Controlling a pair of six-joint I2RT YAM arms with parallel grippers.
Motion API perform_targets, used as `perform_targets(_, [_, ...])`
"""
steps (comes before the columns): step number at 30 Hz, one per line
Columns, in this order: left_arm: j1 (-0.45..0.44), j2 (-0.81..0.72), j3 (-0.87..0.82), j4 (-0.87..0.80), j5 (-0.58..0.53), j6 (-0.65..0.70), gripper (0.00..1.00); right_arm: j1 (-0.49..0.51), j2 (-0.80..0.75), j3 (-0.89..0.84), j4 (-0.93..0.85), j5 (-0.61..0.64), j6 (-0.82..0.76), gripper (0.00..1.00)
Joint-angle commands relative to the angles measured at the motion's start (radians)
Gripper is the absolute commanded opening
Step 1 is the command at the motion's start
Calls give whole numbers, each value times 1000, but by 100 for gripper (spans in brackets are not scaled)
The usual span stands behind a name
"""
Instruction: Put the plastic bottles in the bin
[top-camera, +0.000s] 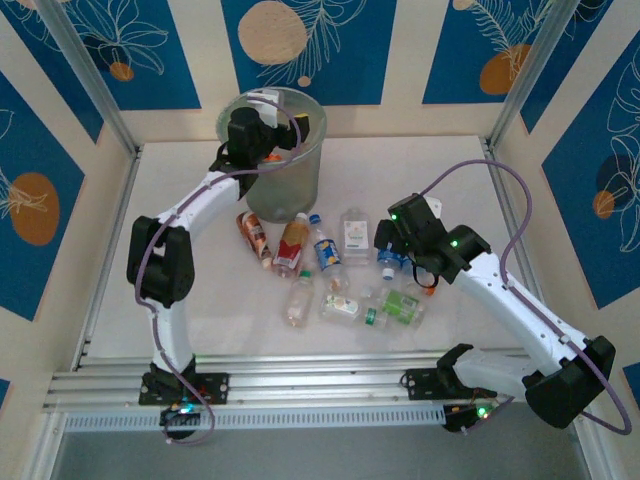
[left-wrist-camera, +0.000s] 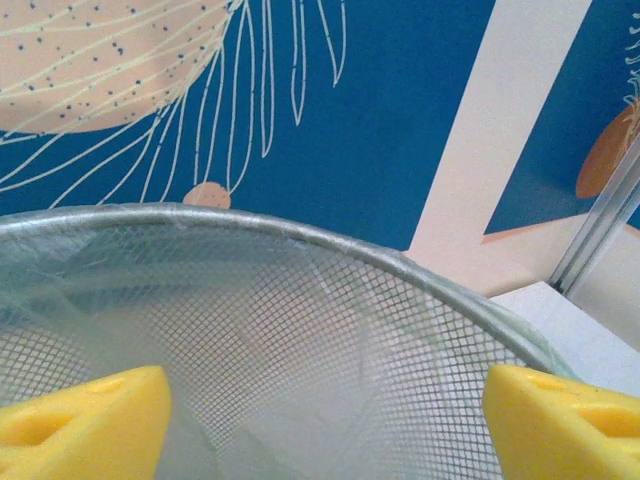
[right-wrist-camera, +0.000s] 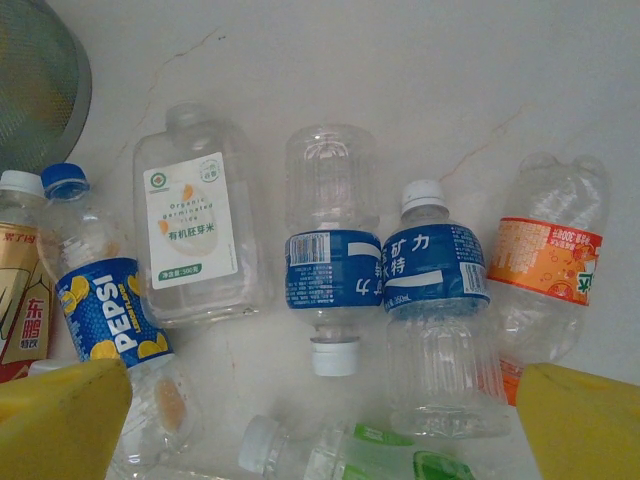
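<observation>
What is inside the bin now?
Between the open left gripper's fingers, the bin shows a meshed inner wall lined with clear film. Its bottom is only partly in view: the wrist view stops above it and the left arm covers part of it from above, with something orange showing beside the arm.

White table top (right-wrist-camera: 400, 60) lies beneath the right gripper (right-wrist-camera: 325, 420). Blue wall panel (left-wrist-camera: 380, 120) with cream leaf pattern stands beyond the left gripper (left-wrist-camera: 325, 420), and an aluminium frame post (left-wrist-camera: 600, 220) stands to its right.
</observation>
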Motion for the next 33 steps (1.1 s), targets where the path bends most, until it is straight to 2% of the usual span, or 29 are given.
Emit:
perform_targets(1, [-4, -57, 42, -60, -45, -6, 81, 6, -20, 0, -18, 18, 25, 99])
perform_targets(8, [-3, -163, 98, -254, -98, -22, 87, 9, -19, -2, -16, 14, 27, 99])
perform_targets(17, [-4, -396, 76, -568, -132, -81, 97, 11, -14, -9, 5, 12, 29, 99])
perform_targets(19, [-5, -455, 28, -604, -126, -103, 99, 11, -8, -9, 15, 9, 25, 99])
perform_targets(33, [-12, -817, -506, -753, -149, -276, 97, 15, 30, 6, 38, -7, 6, 99])
